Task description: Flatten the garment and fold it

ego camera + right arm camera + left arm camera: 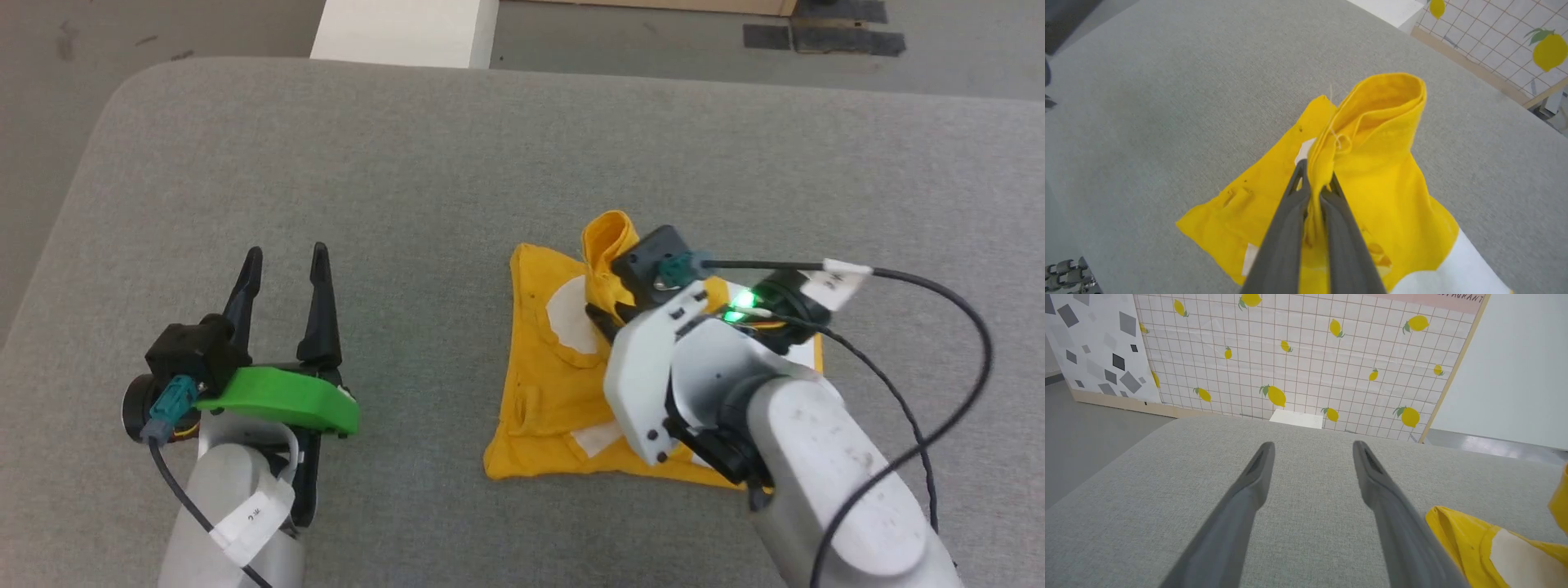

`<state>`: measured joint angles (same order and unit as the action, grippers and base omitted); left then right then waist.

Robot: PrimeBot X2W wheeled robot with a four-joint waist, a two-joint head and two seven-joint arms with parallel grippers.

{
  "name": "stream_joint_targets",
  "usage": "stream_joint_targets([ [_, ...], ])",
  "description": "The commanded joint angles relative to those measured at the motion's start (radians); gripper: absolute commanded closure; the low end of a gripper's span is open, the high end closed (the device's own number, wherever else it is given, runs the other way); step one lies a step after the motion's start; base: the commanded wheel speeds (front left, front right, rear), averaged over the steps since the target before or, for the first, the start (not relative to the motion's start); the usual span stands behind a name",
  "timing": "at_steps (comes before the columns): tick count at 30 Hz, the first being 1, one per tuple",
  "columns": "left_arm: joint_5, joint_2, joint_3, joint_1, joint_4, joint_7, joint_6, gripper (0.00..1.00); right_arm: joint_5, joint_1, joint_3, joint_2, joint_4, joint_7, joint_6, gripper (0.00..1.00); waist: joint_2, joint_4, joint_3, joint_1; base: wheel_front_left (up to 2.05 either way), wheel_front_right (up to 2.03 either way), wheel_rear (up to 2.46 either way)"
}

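The garment [547, 384], bright yellow cloth with white ovals, lies in a folded heap on the grey padded table [457, 163], right of centre. My right gripper [1315, 179] is shut on a bunched fold of the garment [1372, 134] and holds it up in a standing loop above the rest. In the head view that right gripper [602, 314] sits over the heap, mostly hidden by its wrist. My left gripper [282, 265] rests open over bare table well to the left, nothing between its fingers [1257, 473]. A corner of the garment [1474, 539] shows by its right finger.
A white block [404, 31] stands past the table's far edge. A lemon-print tiled panel [1298, 355] rises behind the table. The right arm's black cable [939, 359] loops out to the right. The table's rounded left corner [122, 90] drops to grey floor.
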<state>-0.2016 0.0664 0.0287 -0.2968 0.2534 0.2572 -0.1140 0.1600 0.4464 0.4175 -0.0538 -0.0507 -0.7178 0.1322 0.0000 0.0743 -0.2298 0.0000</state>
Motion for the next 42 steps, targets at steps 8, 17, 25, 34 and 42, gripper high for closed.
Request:
stream_joint_targets([
  [8,0.013,-0.011,-0.007,-0.035,-0.006,0.005,-0.007,0.00,0.097,0.123,0.114,0.003,-0.222,0.099,-0.002,1.00,0.0000,0.038,-0.051,0.0000,0.00,0.00,0.00],
  [17,0.010,-0.015,-0.013,-0.044,0.005,0.005,-0.008,0.00,0.239,0.185,0.212,0.003,-0.369,0.131,-0.002,0.00,0.0000,0.040,-0.062,0.0000,0.00,0.00,0.00],
  [25,0.014,-0.016,0.002,-0.026,0.012,0.005,-0.007,0.00,0.367,0.175,0.146,0.003,-0.232,0.374,-0.002,0.00,0.0000,0.010,-0.028,0.0000,0.00,0.00,0.00],
  [34,0.025,-0.016,0.016,0.002,0.008,0.005,-0.009,0.00,0.312,0.003,-0.162,0.003,-0.001,0.649,-0.002,0.00,0.0000,-0.037,0.028,0.0000,0.00,0.00,0.00],
  [42,0.033,-0.016,0.021,0.026,0.005,0.005,-0.011,0.00,0.291,-0.224,-0.435,0.004,0.023,0.662,-0.002,0.00,0.0000,-0.072,0.065,0.0000,0.00,0.00,0.00],
])
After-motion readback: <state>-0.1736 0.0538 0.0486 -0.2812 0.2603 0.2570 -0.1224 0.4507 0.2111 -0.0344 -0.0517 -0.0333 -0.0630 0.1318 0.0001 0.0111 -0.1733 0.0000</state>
